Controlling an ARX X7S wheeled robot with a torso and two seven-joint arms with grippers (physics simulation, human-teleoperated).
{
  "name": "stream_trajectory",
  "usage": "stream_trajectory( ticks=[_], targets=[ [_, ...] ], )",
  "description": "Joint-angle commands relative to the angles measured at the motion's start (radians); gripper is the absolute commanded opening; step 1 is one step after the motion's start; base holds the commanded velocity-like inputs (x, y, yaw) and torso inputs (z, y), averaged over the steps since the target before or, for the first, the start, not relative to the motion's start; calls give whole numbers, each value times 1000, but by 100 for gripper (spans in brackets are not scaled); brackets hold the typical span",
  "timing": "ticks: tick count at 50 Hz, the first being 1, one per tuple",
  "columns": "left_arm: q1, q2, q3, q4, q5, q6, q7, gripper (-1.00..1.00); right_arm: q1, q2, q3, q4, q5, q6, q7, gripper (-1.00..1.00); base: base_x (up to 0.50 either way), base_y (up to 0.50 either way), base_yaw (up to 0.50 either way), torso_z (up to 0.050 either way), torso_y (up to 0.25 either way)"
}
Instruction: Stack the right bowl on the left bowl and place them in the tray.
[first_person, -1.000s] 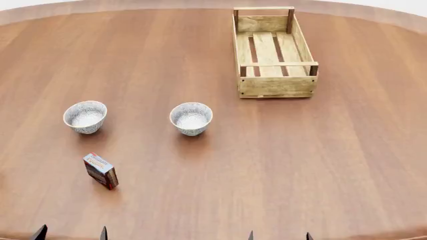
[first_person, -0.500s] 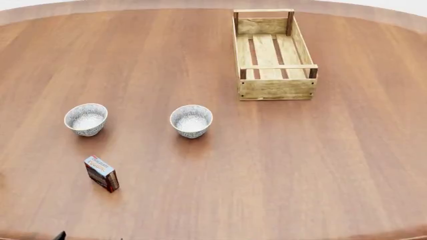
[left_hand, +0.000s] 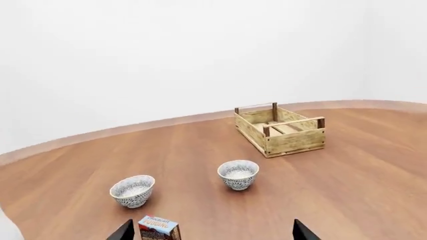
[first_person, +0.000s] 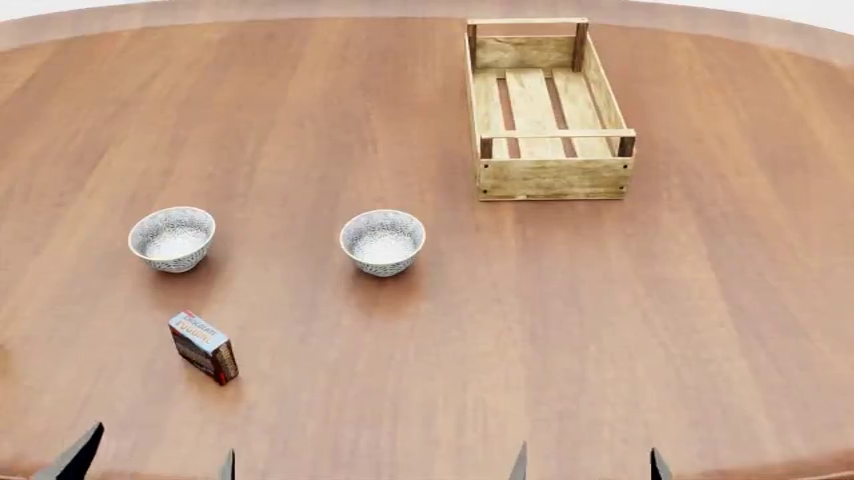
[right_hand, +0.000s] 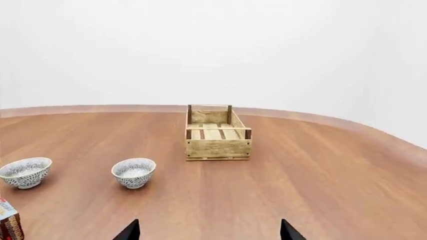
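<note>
- Left gripper (first_person: 150, 460): only the 2 dark fingertips are showing at the near table edge in the head view; they are standing wide apart and holding nothing.
- Right gripper (first_person: 587, 463): likewise only 2 fingertips are showing at the near edge, spread wide and holding nothing.
- Small red box (first_person: 204, 346): it is sitting on the table (first_person: 561, 330) nearer the robot than the left bowl, close to it but not touching, and tilted slightly.
- Left bowl (first_person: 172, 238): it is resting upright on the table, to the left of the right bowl, with a clear gap between the 2. Nothing is lying inside it.
- Right bowl (first_person: 383, 241): it is resting upright, level with the left bowl, and well apart from the tray. It is not stacked on anything.
- Tray (first_person: 550, 176): the pale slatted crate is sitting farther away than the left bowl and well to its right, near the far rim of the table. Nothing is lying inside; the slats are showing bare.
</note>
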Motion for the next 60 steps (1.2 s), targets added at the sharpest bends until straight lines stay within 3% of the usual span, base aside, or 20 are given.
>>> stream_trajectory(
  ticks=[1, 3, 17, 32, 60],
  targets=[
    [38, -2, -27, 229, 22, -67, 2, 100, -15, 13, 16, -276, -32, 129, 9, 100, 0, 0, 0, 0, 0],
    [57, -9, -26, 233, 4, -15, 10, 100, -12, 14, 17, -312, -28, 151, 13, 100, 0, 0, 0, 0, 0],
    [81, -33, -47, 374, -7, -59, -15, 100, 12, 32, 9, -533, -35, 293, 52, 100, 0, 0, 0, 0, 0],
    [89, -48, -42, 446, -13, -90, -31, 100, 22, 44, 19, -581, -45, 329, 89, 100, 8, 0, 0, 0, 0],
    [91, -67, -32, 470, -53, -109, -47, 100, 21, 65, 44, -596, 13, 335, 120, 100, 500, 0, 0, 0, 0]
  ],
)
